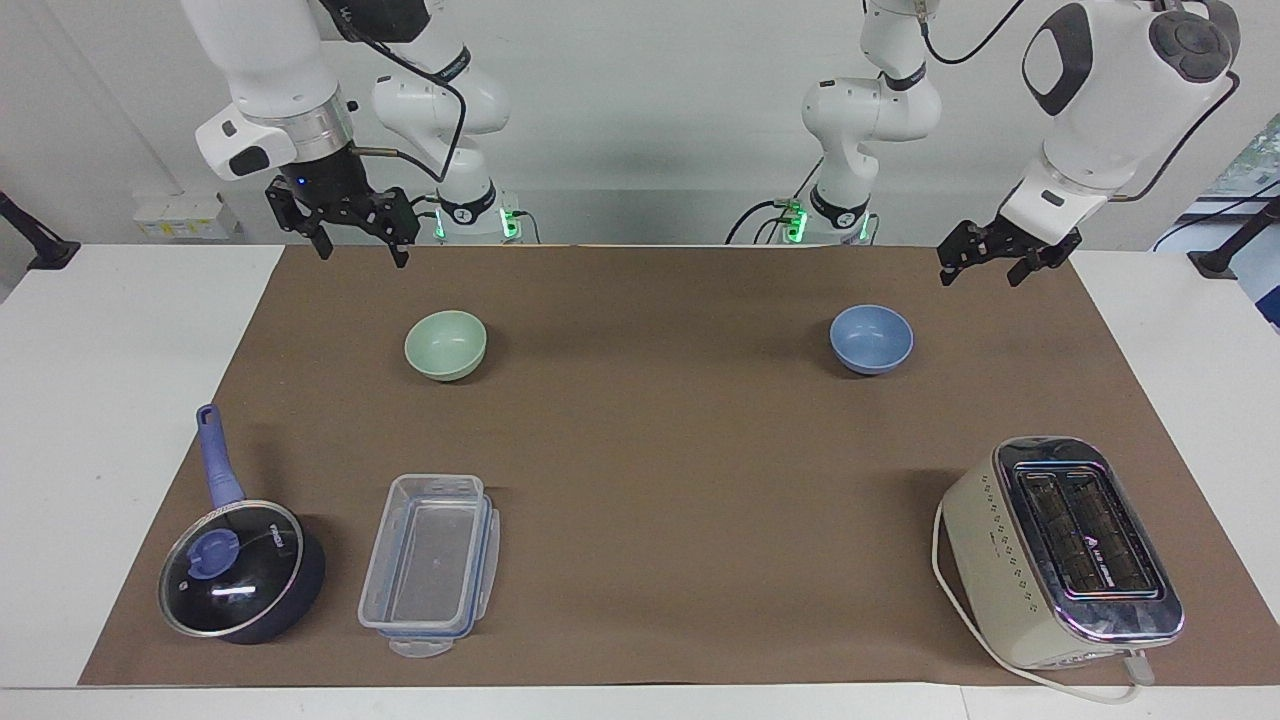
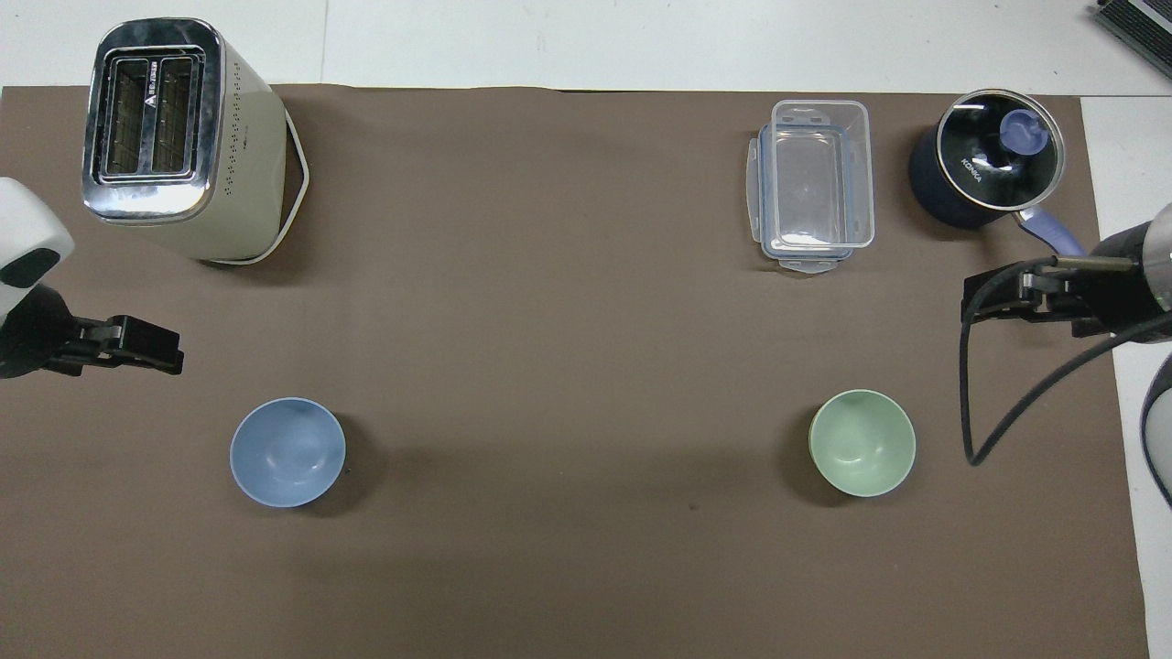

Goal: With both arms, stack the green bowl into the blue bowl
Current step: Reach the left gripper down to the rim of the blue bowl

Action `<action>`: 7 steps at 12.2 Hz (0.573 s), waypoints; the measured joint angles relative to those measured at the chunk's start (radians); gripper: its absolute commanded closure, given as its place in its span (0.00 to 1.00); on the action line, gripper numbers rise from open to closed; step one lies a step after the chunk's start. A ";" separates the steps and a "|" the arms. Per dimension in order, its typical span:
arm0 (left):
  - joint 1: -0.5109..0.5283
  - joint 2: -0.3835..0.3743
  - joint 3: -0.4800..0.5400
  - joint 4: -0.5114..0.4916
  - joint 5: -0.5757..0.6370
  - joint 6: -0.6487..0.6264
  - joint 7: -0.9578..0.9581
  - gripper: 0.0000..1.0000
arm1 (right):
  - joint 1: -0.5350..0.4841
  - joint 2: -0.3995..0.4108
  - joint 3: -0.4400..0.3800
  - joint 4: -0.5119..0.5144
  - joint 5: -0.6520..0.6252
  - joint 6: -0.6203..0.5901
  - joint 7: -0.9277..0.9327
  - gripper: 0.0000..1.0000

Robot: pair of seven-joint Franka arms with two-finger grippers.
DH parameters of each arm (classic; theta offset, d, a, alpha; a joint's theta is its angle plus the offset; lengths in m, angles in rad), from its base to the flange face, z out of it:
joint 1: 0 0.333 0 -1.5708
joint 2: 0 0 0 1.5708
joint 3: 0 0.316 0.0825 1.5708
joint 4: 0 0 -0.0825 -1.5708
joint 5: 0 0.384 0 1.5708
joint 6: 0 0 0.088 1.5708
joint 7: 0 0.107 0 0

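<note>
Count: two bowls, two arms, one toaster, one saucepan, one clear container.

Green bowl [image 1: 446, 345] sits upright, mouth up, on the mat at the right arm's end. It's round, so no long axis. Blue bowl [image 1: 871, 339] is the same: upright, mouth up, at the left arm's end. The two are well apart, roughly level with each other across the table, nothing inside either.

Right gripper [image 1: 358, 238] hangs in the air over the mat edge nearest the robots, fingers spread, holding nothing. Green bowl is below it and a bit toward the table centre, not touching.

Left gripper [image 1: 986, 264] is also up in the air, jaws apart, empty, pointing almost straight down. Blue bowl is below it, offset toward the table centre, clear of the fingers.

Toaster [image 1: 1064, 550] is on the mat well away from the left gripper, slots up. Lidded saucepan [image 1: 240, 570] and clear container [image 1: 430, 565] stand side by side, well away from the right gripper, the pan handle pointing toward the robots.

Surface: brown mat [image 1: 660, 470] over a white table [image 1: 110, 400]. White wall past the arm bases.
</note>
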 measured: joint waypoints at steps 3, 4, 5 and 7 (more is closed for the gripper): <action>-0.024 -0.044 -0.002 -0.058 0.000 0.006 0.000 0.00 | 0.000 0.000 0.000 0.000 0.000 0.000 0.000 0.00; -0.049 -0.074 -0.003 -0.109 0.000 0.028 -0.003 0.00 | 0.000 0.000 0.000 0.000 0.000 0.000 0.000 0.00; -0.068 -0.103 -0.005 -0.169 0.000 0.060 -0.006 0.00 | 0.000 0.000 0.000 0.000 0.000 0.000 0.000 0.00; -0.095 -0.152 -0.006 -0.285 0.000 0.126 -0.007 0.00 | 0.000 0.000 0.000 0.000 0.000 0.000 0.000 0.00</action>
